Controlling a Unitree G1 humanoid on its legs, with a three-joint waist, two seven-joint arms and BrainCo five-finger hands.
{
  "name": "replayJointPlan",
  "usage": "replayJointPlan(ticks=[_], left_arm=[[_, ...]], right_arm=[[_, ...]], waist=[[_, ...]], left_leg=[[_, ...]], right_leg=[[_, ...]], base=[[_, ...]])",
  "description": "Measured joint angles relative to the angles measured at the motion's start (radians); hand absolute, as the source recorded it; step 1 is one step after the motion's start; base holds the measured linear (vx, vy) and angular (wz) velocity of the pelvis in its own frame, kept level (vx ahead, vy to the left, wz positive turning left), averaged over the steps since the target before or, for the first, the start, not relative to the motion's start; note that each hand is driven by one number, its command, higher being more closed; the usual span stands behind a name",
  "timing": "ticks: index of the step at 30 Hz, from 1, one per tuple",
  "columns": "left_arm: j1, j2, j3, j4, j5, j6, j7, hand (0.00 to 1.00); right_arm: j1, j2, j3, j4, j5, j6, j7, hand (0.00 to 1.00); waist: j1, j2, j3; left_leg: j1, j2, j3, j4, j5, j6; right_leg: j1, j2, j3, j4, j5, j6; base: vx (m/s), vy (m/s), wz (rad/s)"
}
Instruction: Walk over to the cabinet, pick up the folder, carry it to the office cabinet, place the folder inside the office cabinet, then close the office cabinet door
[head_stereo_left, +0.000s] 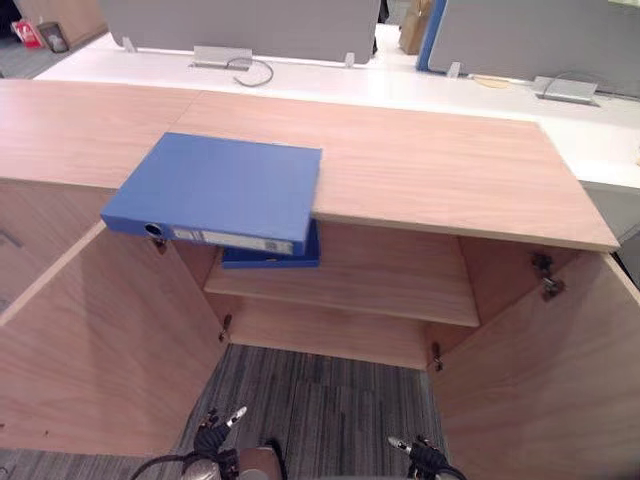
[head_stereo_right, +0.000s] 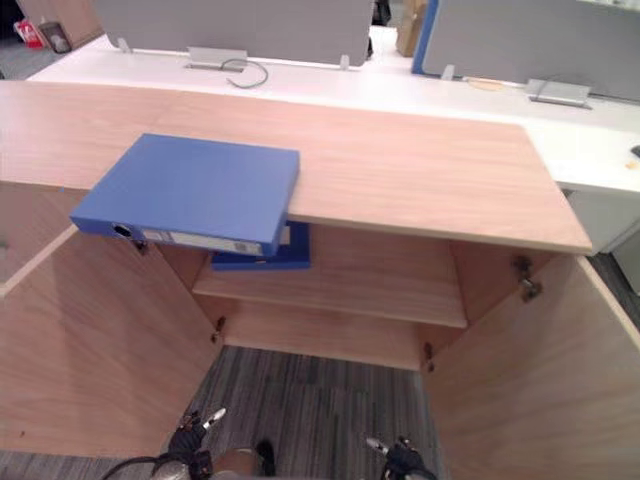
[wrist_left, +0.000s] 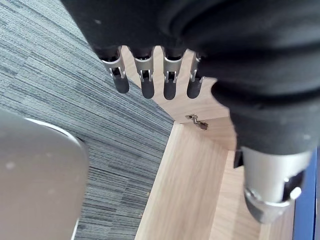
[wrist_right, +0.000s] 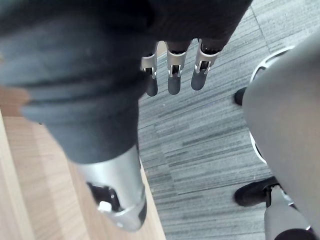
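Observation:
A blue folder (head_stereo_left: 220, 190) lies flat on the wooden cabinet top (head_stereo_left: 430, 170), its spine end jutting out past the front edge at the left. Below it, a second blue folder (head_stereo_left: 275, 255) lies on the shelf (head_stereo_left: 390, 275) inside the cabinet. Both cabinet doors stand wide open, the left door (head_stereo_left: 100, 340) and the right door (head_stereo_left: 540, 380). My left hand (head_stereo_left: 215, 432) and right hand (head_stereo_left: 418, 452) hang low over the carpet, well short of the folder. Each is open and holds nothing, with straight fingers (wrist_left: 145, 80) on the left and straight fingers (wrist_right: 172, 75) on the right.
Behind the cabinet runs a white desk (head_stereo_left: 330, 75) with grey partition screens (head_stereo_left: 240, 25) and a loose cable (head_stereo_left: 255, 70). Grey striped carpet (head_stereo_left: 320, 400) lies between the open doors.

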Motion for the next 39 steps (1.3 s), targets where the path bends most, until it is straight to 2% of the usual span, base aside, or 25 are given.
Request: replayJointPlan(ticks=[1,2,4,5,6,7,8,9,10,11,12,14,18,24,27,30,31,32,33,35,38,39], left_arm=[[0.015,0.001,-0.004,0.001,-0.006,0.001,-0.007,0.0],[0.018,0.009,-0.019,0.002,-0.035,0.002,-0.019,0.0],[0.025,0.01,-0.022,0.004,-0.09,0.003,-0.035,0.0],[0.033,0.009,-0.02,0.004,-0.145,0.005,-0.039,0.0],[0.038,0.01,-0.02,0.004,-0.166,0.005,-0.041,0.0],[0.043,0.007,-0.02,0.002,-0.243,0.005,-0.051,0.0],[0.046,0.006,-0.02,0.001,-0.286,0.004,-0.057,0.0],[0.05,0.005,-0.02,-0.003,-0.364,0.004,-0.064,0.0],[0.049,-0.007,-0.014,-0.013,-0.446,0.004,-0.065,0.0],[0.071,-0.031,-0.003,-0.062,-0.515,0.004,-0.065,0.0],[0.085,-0.047,0.013,-0.097,-0.537,0.003,-0.064,0.0],[0.131,-0.091,0.036,-0.275,-0.634,-0.02,-0.055,0.0],[0.134,-0.093,0.057,-0.441,-0.738,-0.055,-0.029,0.0],[0.141,-0.091,0.115,-0.641,-0.813,-0.094,0.0,0.0],[0.15,-0.089,0.145,-0.777,-0.749,-0.123,0.06,0.0],[0.156,-0.091,0.16,-0.853,-0.622,-0.128,0.125,0.0],[0.165,-0.096,0.168,-0.886,-0.534,-0.122,0.158,0.0],[0.171,-0.105,0.182,-0.922,-0.398,-0.102,0.197,0.0],[0.174,-0.109,0.186,-0.942,-0.356,-0.096,0.209,0.0],[0.187,-0.13,0.217,-1.053,-0.158,-0.063,0.276,0.0],[0.189,-0.135,0.251,-1.154,0.03,-0.032,0.342,0.0],[0.188,-0.136,0.264,-1.207,0.146,-0.008,0.38,0.0]], right_arm=[[0.005,0.002,-0.022,-0.004,0.0,-0.001,0.006,0.0],[0.012,0.004,-0.041,-0.014,-0.001,-0.001,0.011,0.0],[0.013,0.006,-0.059,-0.027,0.0,-0.002,0.015,0.0],[0.013,0.004,-0.059,-0.034,0.001,-0.002,0.015,0.0],[0.014,0.004,-0.059,-0.037,0.001,-0.002,0.015,0.0],[0.015,0.004,-0.059,-0.037,0.001,-0.001,0.015,0.0],[0.015,0.004,-0.058,-0.037,0.001,0.0,0.015,0.0],[0.018,0.009,-0.057,-0.037,0.001,0.003,0.016,0.0],[0.021,0.007,-0.061,-0.037,0.003,0.003,0.016,0.0],[0.027,-0.007,-0.063,-0.032,0.004,0.006,0.015,0.0],[0.03,-0.01,-0.061,-0.031,0.002,0.009,0.015,0.0],[0.035,-0.012,-0.039,-0.029,0.001,0.02,0.014,0.0],[0.038,-0.019,0.042,-0.026,-0.001,0.022,0.004,0.0],[0.039,-0.03,0.118,-0.022,-0.006,0.031,0.003,0.0],[0.042,-0.027,0.147,-0.022,-0.029,0.035,0.003,0.0],[0.043,-0.024,0.145,-0.021,-0.038,0.041,0.003,0.0],[0.044,-0.021,0.143,-0.021,-0.038,0.041,0.004,0.0],[0.044,-0.015,0.142,-0.021,-0.039,0.041,0.004,0.0],[0.044,-0.015,0.142,-0.021,-0.039,0.041,0.004,0.0],[0.052,-0.004,0.141,-0.021,-0.04,0.04,0.004,0.0],[0.062,0.005,0.143,-0.021,-0.04,0.04,0.004,0.0],[0.063,0.007,0.144,-0.022,-0.041,0.04,0.003,0.0]], waist=[[-0.003,0.007,0.002],[-0.006,0.002,-0.001],[-0.008,0.002,-0.004],[-0.014,0.005,-0.003],[-0.017,0.005,-0.004],[-0.023,0.005,-0.004],[-0.022,0.004,-0.004],[-0.021,-0.004,-0.009],[-0.022,0.004,-0.01],[-0.02,0.028,-0.024],[-0.019,0.029,-0.03],[-0.014,0.039,-0.062],[0.001,0.031,-0.093],[0.009,0.019,-0.115],[0.021,0.006,-0.123],[0.033,0.004,-0.125],[0.033,0.001,-0.125],[0.037,-0.001,-0.126],[0.042,-0.002,-0.127],[0.056,-0.017,-0.137],[0.066,-0.024,-0.142],[0.071,-0.026,-0.144]], left_leg=[[0.08,-0.013,0.008,-0.054,-0.004,0.013],[0.126,-0.028,0.012,-0.097,-0.011,0.026],[0.139,-0.043,0.006,-0.127,-0.011,0.036],[0.141,-0.044,-0.007,-0.137,-0.007,0.038],[0.142,-0.044,-0.015,-0.137,-0.006,0.038],[0.143,-0.04,-0.031,-0.137,-0.005,0.036],[0.142,-0.039,-0.035,-0.136,-0.005,0.033],[0.137,-0.043,-0.041,-0.137,-0.006,0.022],[0.141,-0.034,-0.06,-0.146,-0.007,0.002],[0.142,-0.013,-0.068,-0.166,0.001,-0.01],[0.144,-0.003,-0.07,-0.179,0.005,-0.017],[0.142,0.029,-0.08,-0.217,0.02,-0.041],[0.133,0.05,-0.079,-0.248,0.03,-0.056],[0.124,0.034,-0.082,-0.264,0.03,-0.056],[0.124,0.021,-0.088,-0.269,0.031,-0.054],[0.126,0.007,-0.099,-0.269,0.03,-0.048],[0.126,0.002,-0.107,-0.269,0.031,-0.046],[0.125,0.002,-0.11,-0.269,0.031,-0.046],[0.126,0.001,-0.11,-0.269,0.031,-0.045],[0.108,-0.002,-0.114,-0.256,0.03,-0.045],[0.107,0.0,-0.115,-0.25,0.03,-0.045],[0.102,0.001,-0.115,-0.239,0.024,-0.041]], right_leg=[[-0.039,-0.042,0.003,0.165,0.001,0.001],[-0.093,-0.091,0.003,0.325,0.003,-0.005],[-0.175,-0.139,-0.003,0.454,-0.029,-0.004],[-0.201,-0.138,-0.015,0.43,-0.074,0.001],[-0.206,-0.131,-0.017,0.391,-0.088,0.002],[-0.199,-0.099,-0.006,0.246,-0.096,0.006],[-0.195,-0.081,0.006,0.174,-0.091,0.007],[-0.187,-0.057,0.017,0.054,-0.035,-0.008],[-0.167,-0.042,0.016,0.007,-0.017,0.02],[-0.152,-0.014,-0.001,-0.04,-0.001,0.015],[-0.145,0.0,-0.008,-0.063,0.007,0.011],[-0.108,0.057,-0.028,-0.176,0.052,-0.005],[-0.096,0.094,-0.031,-0.251,0.081,-0.019],[-0.093,0.089,-0.044,-0.283,0.092,-0.01],[-0.083,0.076,-0.056,-0.295,0.096,-0.006],[-0.072,0.062,-0.068,-0.296,0.097,-0.005],[-0.068,0.056,-0.077,-0.297,0.097,-0.005],[-0.065,0.054,-0.082,-0.297,0.099,-0.003],[-0.065,0.053,-0.082,-0.297,0.101,-0.003],[-0.068,0.044,-0.082,-0.296,0.103,0.0],[-0.066,0.045,-0.083,-0.294,0.103,0.0],[-0.066,0.046,-0.082,-0.292,0.103,0.0]], base=[[0.27,0.253,-0.11],[0.17,0.182,-0.02],[0.1,0.107,0.13],[0.09,0.056,0.22],[0.14,-0.029,0.36],[0.11,-0.075,0.3],[0.1,-0.105,0.27],[0.04,-0.143,0.2],[0.08,-0.191,0.23],[0.07,-0.194,0.2],[0.09,-0.216,0.14],[0.05,-0.172,0.06],[0.03,-0.092,-0.05],[0.05,0.043,0.04],[0.03,0.073,0.1],[0.01,0.098,0.16],[-0.02,0.062,0.2],[-0.03,0.05,0.16],[-0.04,0.043,0.08],[-0.06,0.05,0.07],[-0.07,0.008,0.03],[-0.09,0.002,0.0]])
